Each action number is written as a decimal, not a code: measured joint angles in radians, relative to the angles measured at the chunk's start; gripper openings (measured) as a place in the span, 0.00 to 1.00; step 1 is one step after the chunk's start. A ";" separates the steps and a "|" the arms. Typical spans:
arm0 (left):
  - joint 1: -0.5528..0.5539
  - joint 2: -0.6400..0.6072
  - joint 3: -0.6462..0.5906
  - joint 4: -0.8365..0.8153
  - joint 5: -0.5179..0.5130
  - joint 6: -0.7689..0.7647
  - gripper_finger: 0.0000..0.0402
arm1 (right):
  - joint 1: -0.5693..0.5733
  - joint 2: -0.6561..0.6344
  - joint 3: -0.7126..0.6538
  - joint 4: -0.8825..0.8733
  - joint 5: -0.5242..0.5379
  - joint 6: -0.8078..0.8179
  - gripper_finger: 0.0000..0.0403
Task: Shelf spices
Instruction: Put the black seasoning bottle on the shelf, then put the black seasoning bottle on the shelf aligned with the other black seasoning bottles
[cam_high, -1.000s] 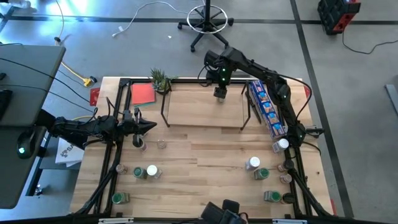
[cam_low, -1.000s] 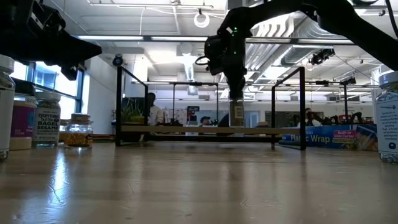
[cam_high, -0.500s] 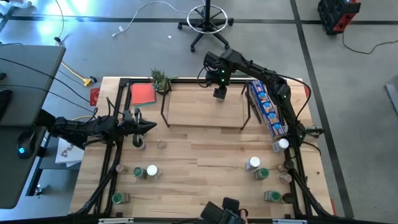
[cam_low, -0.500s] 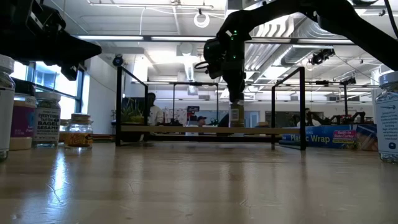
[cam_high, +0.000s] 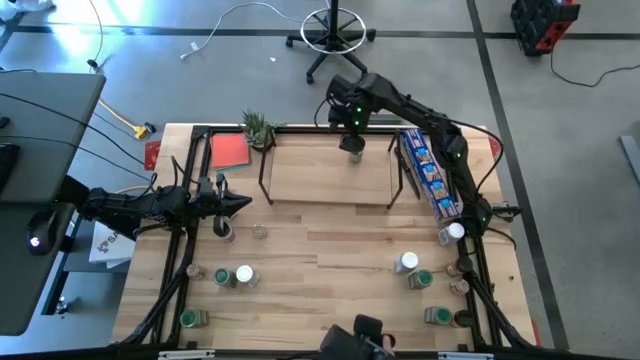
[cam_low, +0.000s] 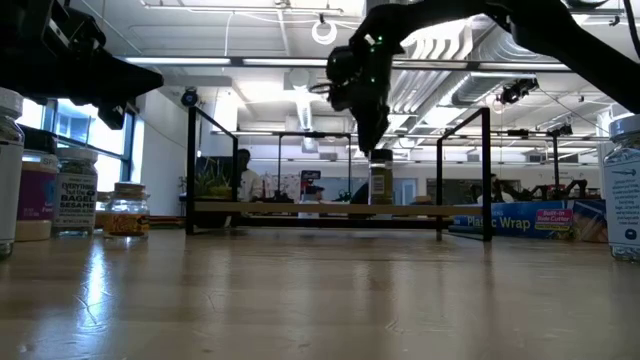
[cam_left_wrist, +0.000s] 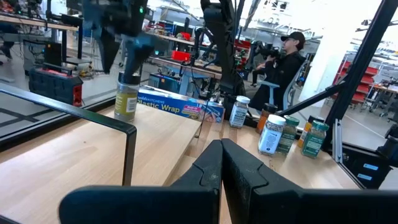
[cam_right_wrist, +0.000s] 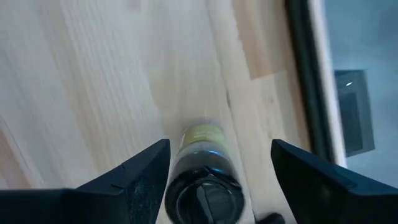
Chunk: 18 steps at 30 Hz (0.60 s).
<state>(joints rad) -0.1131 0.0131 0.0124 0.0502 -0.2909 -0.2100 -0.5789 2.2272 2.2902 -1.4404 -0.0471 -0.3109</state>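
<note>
A spice jar (cam_low: 380, 185) with a black lid (cam_right_wrist: 202, 193) stands upright on its base on the light-wood shelf (cam_high: 330, 175), near the shelf's far edge. My right gripper (cam_low: 372, 148) hangs open just above it, pointing steeply down. In the right wrist view its fingers (cam_right_wrist: 143, 177) stand either side of the jar (cam_right_wrist: 200, 138) with gaps and touch nothing. My left gripper (cam_high: 245, 203) waits shut and level at the table's left, its fingers (cam_left_wrist: 221, 165) together.
Loose spice jars stand on the table at near left (cam_high: 222, 275) and near right (cam_high: 420, 275). A long blue box (cam_high: 428, 175) lies right of the shelf. A small plant (cam_high: 258, 128) and a red sheet (cam_high: 230, 150) sit at the far left. People show in the room beyond.
My right gripper has risen from down around the spice jar to just above its lid, tipping a little. The jar has stayed upright on the shelf.
</note>
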 joint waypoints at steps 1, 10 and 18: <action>0.000 0.000 0.000 0.000 0.000 0.000 0.00 | 0.001 -0.010 0.016 0.004 0.001 0.012 0.68; 0.000 0.000 0.000 0.000 0.000 0.001 0.00 | 0.124 -0.236 0.050 0.017 0.033 0.130 0.68; 0.000 0.000 0.000 -0.001 0.000 0.002 0.00 | 0.432 -0.581 -0.220 0.010 0.010 0.322 0.68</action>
<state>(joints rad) -0.1130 0.0132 0.0128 0.0490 -0.2909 -0.2081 -0.1471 1.6462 2.0705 -1.4301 -0.0370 0.0110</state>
